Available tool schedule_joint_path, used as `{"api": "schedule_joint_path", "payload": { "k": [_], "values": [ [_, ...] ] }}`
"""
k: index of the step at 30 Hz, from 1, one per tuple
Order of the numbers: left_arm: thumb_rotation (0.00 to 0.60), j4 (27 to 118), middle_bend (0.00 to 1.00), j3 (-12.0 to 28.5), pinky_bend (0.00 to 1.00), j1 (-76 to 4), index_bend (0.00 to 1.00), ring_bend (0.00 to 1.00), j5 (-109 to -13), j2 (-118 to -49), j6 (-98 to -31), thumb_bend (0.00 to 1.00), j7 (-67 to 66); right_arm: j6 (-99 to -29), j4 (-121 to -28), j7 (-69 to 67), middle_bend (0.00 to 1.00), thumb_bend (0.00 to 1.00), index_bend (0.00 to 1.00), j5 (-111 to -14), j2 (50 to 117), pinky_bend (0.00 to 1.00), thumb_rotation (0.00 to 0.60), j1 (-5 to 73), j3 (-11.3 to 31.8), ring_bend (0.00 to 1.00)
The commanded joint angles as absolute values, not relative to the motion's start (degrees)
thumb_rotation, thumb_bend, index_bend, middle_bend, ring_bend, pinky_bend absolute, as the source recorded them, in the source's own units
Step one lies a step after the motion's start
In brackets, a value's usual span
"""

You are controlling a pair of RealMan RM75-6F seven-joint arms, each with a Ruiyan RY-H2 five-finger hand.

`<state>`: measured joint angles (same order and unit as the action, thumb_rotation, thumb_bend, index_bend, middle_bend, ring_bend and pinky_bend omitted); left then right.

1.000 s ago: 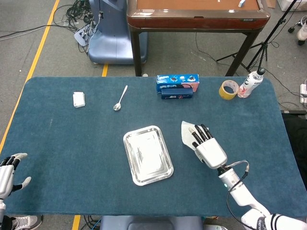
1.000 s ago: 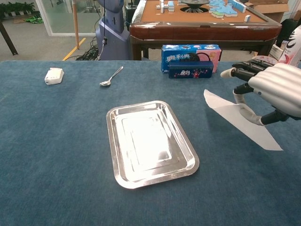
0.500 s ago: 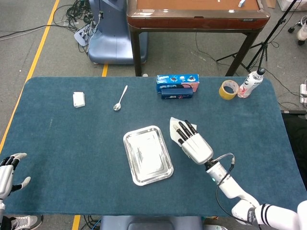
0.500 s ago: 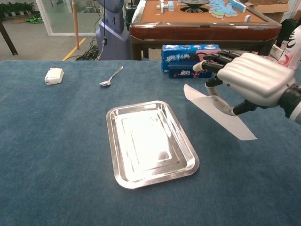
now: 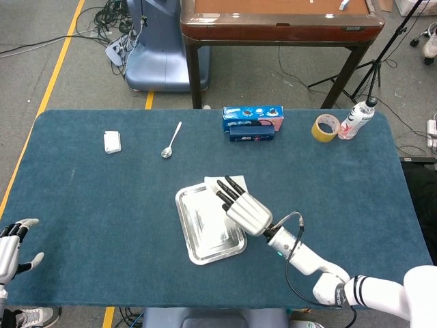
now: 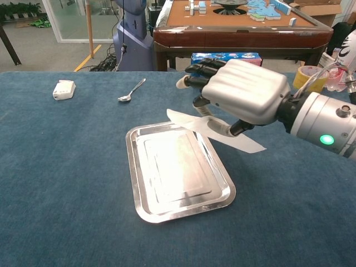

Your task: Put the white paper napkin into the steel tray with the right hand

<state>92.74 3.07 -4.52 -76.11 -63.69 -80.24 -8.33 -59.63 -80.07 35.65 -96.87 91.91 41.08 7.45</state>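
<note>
- Tray: the steel tray (image 5: 210, 222) (image 6: 178, 169) lies flat on the worktop, near its middle, and its shiny floor holds nothing
- Napkin: the white paper napkin (image 6: 219, 132) (image 5: 224, 183) is pinched in the right robot hand (image 5: 242, 207) (image 6: 239, 90), raised off the cloth and tilted, with its far left corner reaching over the tray's far rim; it is not lying in the tray
- Right robot hand: fingers closed on the napkin from above, dark fingertips (image 6: 196, 67) pointing to the far side; the hand hangs over the right edge of the tray
- Left robot hand (image 5: 15, 246): at the near left corner of the worktop, fingers spread, holding nothing
- Blue biscuit box (image 5: 252, 123) (image 6: 225, 56): at the far edge of the worktop; largely hidden behind the right robot hand in the chest view
- Metal spoon (image 5: 171, 140) (image 6: 131, 90) and small white packet (image 5: 112, 141) (image 6: 64, 89): on the far left part, apart from each other
- Roll of yellow tape (image 5: 326, 128) and a plastic bottle (image 5: 358, 117): at the far right corner, just beside each other
- Worktop (image 5: 102, 198) (image 6: 61, 167): covered in dark blue cloth
- Room: grey floor with a yellow line (image 5: 58, 61), a tangle of cables, a brown wooden table (image 5: 280, 20) beyond the worktop, and a blue-grey machine base (image 5: 157, 51)
</note>
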Motion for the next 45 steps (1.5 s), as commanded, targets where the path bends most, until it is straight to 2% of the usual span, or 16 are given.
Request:
{"api": "schedule_joint_path", "payload": {
  "k": [1, 16, 32, 40, 43, 45],
  "values": [
    [0.600, 92.79, 0.22, 2.99, 0.32, -4.50, 0.24, 0.21, -76.28, -63.64, -80.29, 0.20, -8.32, -58.84, -81.02, 36.58, 0.15, 1.00, 0.58, -96.61, 92.85, 0.03, 0.600, 41.91, 7.60, 0.00],
    [0.600, 93.29, 0.22, 2.86, 0.32, -4.12, 0.24, 0.21, -77.03, -63.04, -81.07, 0.20, -7.46, -57.45, -84.51, 42.92, 0.15, 1.00, 0.58, -92.50, 96.84, 0.03, 0.600, 42.70, 7.30, 0.00],
    [0.600, 93.37, 0.22, 2.89, 0.32, -4.04, 0.24, 0.21, -77.11, -62.69, -81.10, 0.20, -6.91, -56.99, -87.69, 52.64, 0.15, 1.00, 0.58, -83.82, 100.95, 0.03, 0.600, 41.03, 6.63, 0.00],
    [0.600, 93.48, 0.22, 2.91, 0.32, -3.94, 0.24, 0.21, -77.16, -62.48, -81.19, 0.20, -6.56, -56.60, -89.25, 54.85, 0.15, 1.00, 0.58, -81.65, 100.75, 0.03, 0.600, 41.26, 6.08, 0.00],
    [0.600, 93.50, 0.22, 2.97, 0.32, -3.98, 0.24, 0.21, -77.12, -62.47, -81.15, 0.20, -6.56, -56.09, -89.92, 55.08, 0.15, 1.00, 0.56, -81.02, 99.87, 0.03, 0.600, 41.59, 5.90, 0.00],
    [0.600, 93.49, 0.22, 2.96, 0.32, -3.97, 0.24, 0.21, -77.06, -62.48, -81.11, 0.20, -6.58, -55.92, -90.34, 55.29, 0.15, 1.00, 0.51, -80.69, 99.45, 0.03, 0.600, 41.72, 5.77, 0.00]
  ]
}}
